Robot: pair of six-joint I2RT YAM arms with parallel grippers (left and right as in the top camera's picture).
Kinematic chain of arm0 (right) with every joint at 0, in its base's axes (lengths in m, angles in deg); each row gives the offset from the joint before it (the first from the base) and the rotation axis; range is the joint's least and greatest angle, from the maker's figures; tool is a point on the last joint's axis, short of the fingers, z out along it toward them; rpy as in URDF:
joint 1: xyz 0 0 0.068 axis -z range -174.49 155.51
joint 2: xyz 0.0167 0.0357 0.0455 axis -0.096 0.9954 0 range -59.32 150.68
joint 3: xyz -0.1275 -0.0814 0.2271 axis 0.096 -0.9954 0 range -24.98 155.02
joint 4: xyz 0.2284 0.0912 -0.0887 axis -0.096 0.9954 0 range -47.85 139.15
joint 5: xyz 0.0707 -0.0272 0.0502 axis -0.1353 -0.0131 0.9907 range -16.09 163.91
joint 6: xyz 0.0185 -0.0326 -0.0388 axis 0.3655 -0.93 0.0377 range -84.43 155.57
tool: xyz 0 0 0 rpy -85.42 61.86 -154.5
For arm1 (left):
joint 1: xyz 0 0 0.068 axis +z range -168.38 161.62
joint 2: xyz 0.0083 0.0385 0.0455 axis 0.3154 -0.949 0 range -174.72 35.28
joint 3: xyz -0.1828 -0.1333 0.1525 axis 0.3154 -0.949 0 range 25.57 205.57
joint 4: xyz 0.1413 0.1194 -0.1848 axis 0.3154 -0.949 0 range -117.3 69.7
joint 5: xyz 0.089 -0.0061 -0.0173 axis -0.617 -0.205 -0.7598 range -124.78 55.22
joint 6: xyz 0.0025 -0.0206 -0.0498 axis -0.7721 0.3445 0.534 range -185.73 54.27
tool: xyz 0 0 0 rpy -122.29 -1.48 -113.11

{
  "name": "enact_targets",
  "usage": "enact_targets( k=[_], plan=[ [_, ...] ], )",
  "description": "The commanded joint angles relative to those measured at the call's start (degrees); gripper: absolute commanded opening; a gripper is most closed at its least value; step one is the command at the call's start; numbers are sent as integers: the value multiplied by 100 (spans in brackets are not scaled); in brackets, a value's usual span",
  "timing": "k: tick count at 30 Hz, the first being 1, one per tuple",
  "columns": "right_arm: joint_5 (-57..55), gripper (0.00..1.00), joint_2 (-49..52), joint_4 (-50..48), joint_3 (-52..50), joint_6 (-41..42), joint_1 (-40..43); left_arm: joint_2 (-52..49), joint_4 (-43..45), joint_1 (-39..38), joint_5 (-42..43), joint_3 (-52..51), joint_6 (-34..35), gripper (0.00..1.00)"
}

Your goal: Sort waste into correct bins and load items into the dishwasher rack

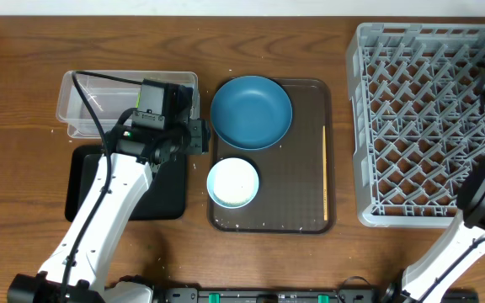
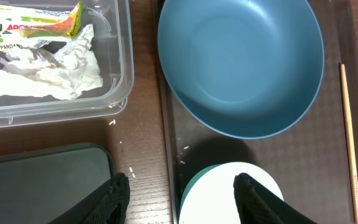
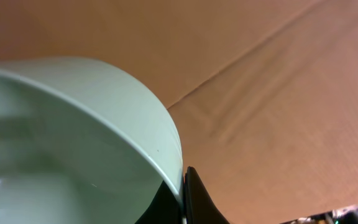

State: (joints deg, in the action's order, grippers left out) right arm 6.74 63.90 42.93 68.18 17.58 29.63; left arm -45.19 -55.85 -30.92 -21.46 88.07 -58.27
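Your left gripper [image 2: 182, 200] has its jaws partly open with nothing between them. It hangs over the wooden table [image 1: 23, 67], at the gap between the shallow black rectangular tray [image 2: 42, 180] and the brown flat serving tray [image 1: 297, 202].

Furthest left is the clear plastic rectangular tub [image 2: 120, 68], just behind the black tray. Inside it lies a yellow-green crinkled snack wrapper [image 2: 36, 22]. On the wrapper you can read "cake" and "PANDAN"; the other lettering is cut off or too creased to make out. Crumpled white paper scraps [image 2: 67, 65] lie against the wrapper. A few tiny white grains [image 2: 112, 121] are scattered on the table beside the tub.

On the brown tray, the large dark blue round bowl [image 2: 241, 62] sits at the back, upright and empty. In front of it is a white round bowl [image 2: 225, 199] nested in a bowl with a teal-green rim, and your left fingers [image 2: 117, 199] are well above the table, behind and to the left of it. A thin wooden chopstick [image 2: 350, 137] lies along the tray's right side.

To the right stands the large square light-grey plastic dishwasher rack [image 1: 419, 126], its peg lattice bare where it shows.

Your right gripper [image 3: 180, 202] is clamped onto the rim of a pale green-white bowl [image 3: 73, 124], with one dark finger inside the wall and one outside.
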Motion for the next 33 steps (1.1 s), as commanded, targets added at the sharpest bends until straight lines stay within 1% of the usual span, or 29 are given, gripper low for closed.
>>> enact_targets(
  k=[1,5,8,11,16,20,21,26,33],
  plan=[
    [343,1,116,258,46,404,-208,-44,42,9,-35,57,11,57],
    [817,1,122,811,46,949,-317,-44,42,9,-35,57,11,57],
    [791,1,122,894,46,1023,-341,-44,44,9,-35,57,28,57],
    [321,1,116,734,48,1005,-339,-44,44,9,-35,57,28,57],
    [-367,1,114,-81,48,293,-232,-44,48,9,-35,57,28,57],
    [-507,1,114,-619,48,-308,-162,-44,46,9,-35,57,28,57],
    [-505,1,114,-660,48,-352,-144,-44,46,9,-35,57,28,57],
    [-494,1,120,-402,46,-337,-94,-46,48,9,-35,57,28,57],
    [-267,1,122,212,46,66,-24,-46,55,9,-35,57,28,57]
  ],
)
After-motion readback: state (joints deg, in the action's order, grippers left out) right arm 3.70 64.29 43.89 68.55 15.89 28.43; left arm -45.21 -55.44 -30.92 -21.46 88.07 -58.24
